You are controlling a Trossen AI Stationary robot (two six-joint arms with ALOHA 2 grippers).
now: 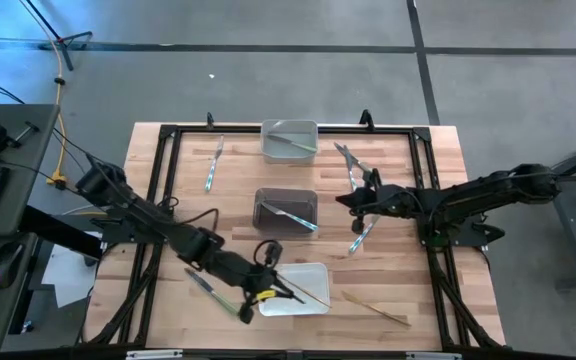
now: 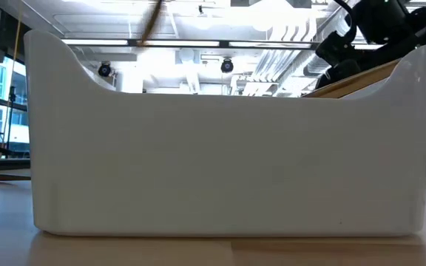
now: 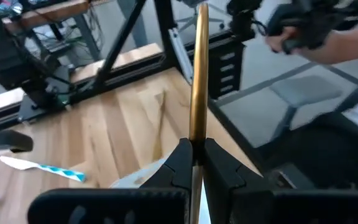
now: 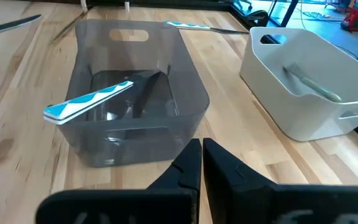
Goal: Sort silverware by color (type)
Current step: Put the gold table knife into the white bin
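My left gripper (image 1: pixel 271 284) is over the near white bin (image 1: pixel 313 305), shut on a tan wood-coloured utensil (image 3: pixel 197 74). That utensil slants across the bin (image 2: pixel 361 77). My right gripper (image 4: pixel 201 163) hovers shut beside the dark bin (image 4: pixel 129 106), where a pale blue utensil (image 4: pixel 89 102) leans on the near wall. An olive utensil (image 4: pixel 312 87) lies in the far grey bin (image 1: pixel 289 140). Loose on the table are an olive utensil (image 1: pixel 206 290), a tan one (image 1: pixel 376 308) and pale blue ones (image 1: pixel 215 165) (image 1: pixel 360 235). My left gripper pinches the tan utensil between its two fingers (image 3: pixel 219 165), which lie across the shaft (image 3: pixel 196 140). Most of the utensil runs forward past the fingertips and a short piece passes back between them. It slants over the white bin; whether its free end touches the bin cannot be told.
Several more utensils lie near the table's far right (image 1: pixel 348 160). A black frame rail (image 1: pixel 288 127) runs around the work area. The three bins stand in a line down the middle. Bare wood shows to the left and right of them. A person sits beyond the table (image 3: pixel 353 68).
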